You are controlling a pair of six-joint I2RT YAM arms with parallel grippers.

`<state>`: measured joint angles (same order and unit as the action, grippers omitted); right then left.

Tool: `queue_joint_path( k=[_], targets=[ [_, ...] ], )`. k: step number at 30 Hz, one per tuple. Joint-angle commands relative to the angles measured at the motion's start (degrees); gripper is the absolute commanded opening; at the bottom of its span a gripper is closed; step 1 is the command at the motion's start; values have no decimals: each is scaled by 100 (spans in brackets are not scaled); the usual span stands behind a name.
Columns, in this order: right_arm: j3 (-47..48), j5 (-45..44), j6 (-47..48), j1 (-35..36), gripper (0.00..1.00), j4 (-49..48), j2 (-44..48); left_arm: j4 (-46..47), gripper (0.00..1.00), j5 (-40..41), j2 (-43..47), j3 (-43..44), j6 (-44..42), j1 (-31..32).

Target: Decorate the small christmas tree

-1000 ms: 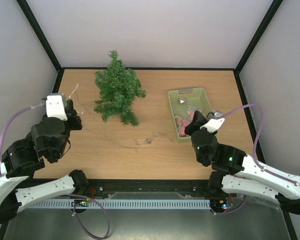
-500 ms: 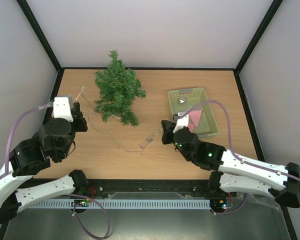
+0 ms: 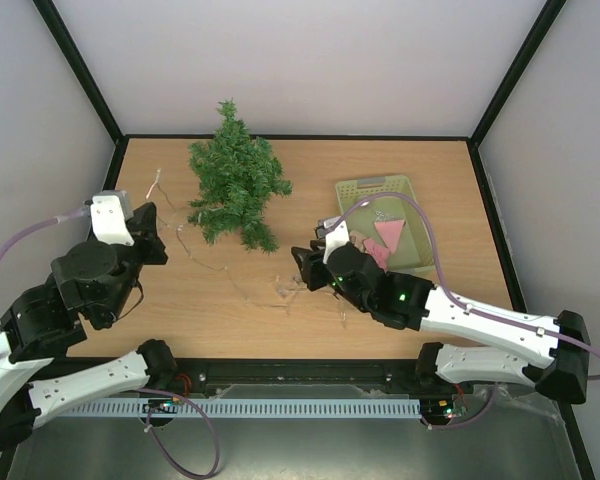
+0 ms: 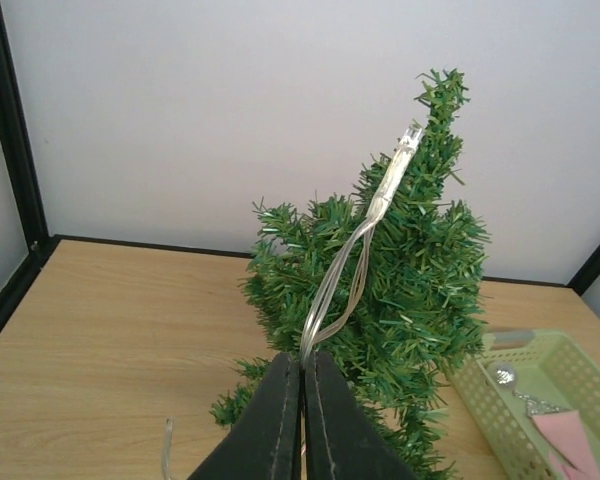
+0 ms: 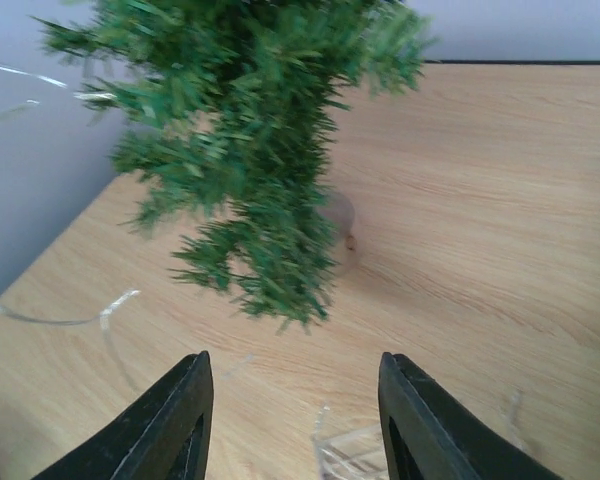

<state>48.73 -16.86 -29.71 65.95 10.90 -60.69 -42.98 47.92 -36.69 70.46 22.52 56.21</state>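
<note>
Stringing lights. Left pincer clamped on light string, tree just ahead. Right pincer part-open, empty, over slack; next likely grab it.

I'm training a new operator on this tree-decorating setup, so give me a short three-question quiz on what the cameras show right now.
1. True or false: the left tool is shut on the clear light string.
2. Where is the small christmas tree? A) gripped by a tool B) on the table, outside the pale green basket C) hanging from the back wall
3. Which tool has its jaws apart with nothing between them?

Key: 1 true; 2 B; 3 the right tool.
</note>
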Motion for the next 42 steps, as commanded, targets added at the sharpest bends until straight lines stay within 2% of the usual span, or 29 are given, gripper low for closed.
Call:
queue_joint_path(
  k=[1, 6, 12, 18, 30, 33, 35, 38, 42],
  targets=[
    [81, 775, 545, -18, 43, -1025, 166, 200, 2, -294, 81, 148, 182, -22],
    [246, 1937, 891, 88, 39, -2668, -306, 248, 2, -504, 83, 148, 338, -30],
    [853, 1874, 1697, 702, 38, -3493, -1447, 337, 2, -776, 165, 45, 549, -22],
    [1143, 1608, 1834, 866, 37, -4543, -2198, 423, 2, -1025, 286, -85, 814, -28],
    [1970, 1792, 1869, 884, 36, -4637, -3245, 490, 2, -1210, 347, -118, 912, -25],
    [1960, 1710, 1849, 884, 32, -4641, -3278, 502, 2, -1231, 342, -120, 917, -22],
    [1904, 1598, 1839, 884, 26, -4626, -3246, 481, 2, -1234, 343, -106, 902, -25],
    [1718, 1312, 1824, 884, 4, -4550, -3064, 461, 2, -1164, 362, -110, 880, -30],
    [1216, 672, 1755, 884, 2, -4345, -2479, 369, 2, -969, 375, -135, 832, -20]
  ],
)
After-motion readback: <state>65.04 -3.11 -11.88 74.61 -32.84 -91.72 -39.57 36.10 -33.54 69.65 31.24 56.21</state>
